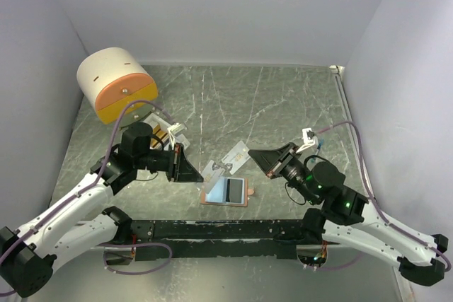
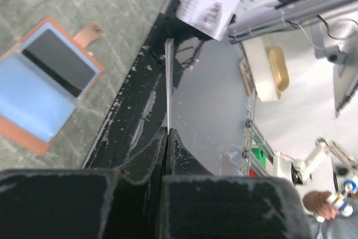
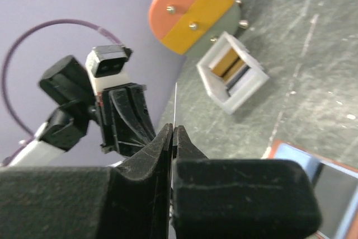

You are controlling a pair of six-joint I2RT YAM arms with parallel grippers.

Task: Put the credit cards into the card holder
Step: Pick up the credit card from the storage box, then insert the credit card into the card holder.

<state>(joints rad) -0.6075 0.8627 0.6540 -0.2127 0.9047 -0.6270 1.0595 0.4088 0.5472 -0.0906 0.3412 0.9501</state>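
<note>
Left gripper: jaws clamped tight on a thin card. The wrist view sees the card edge-on, standing straight out from the fingertips. From the top it is a pale card at the tip of the left gripper.

Right gripper: also clenched, with a second card pinched edge-on between the fingers. From the top that card sticks out left of the right gripper. The two cards meet or overlap in the top view; can't tell if they touch.

Pose: the left arm comes in from the near-left with its elbow raised and wrist turned right. The right arm comes in from the near-right with its wrist turned left. The tips face each other, close together, above the far edge of the card holder.

The card holder lies open and flat on the table, near-centre, just in front of the arm bases. Its pale blue inside faces up, with a dark panel on one half and the snap tab sticking out.

More credit cards, tan-orange and dark, stand on edge in the white box. The box is beside the round drawer unit at far left.
</note>
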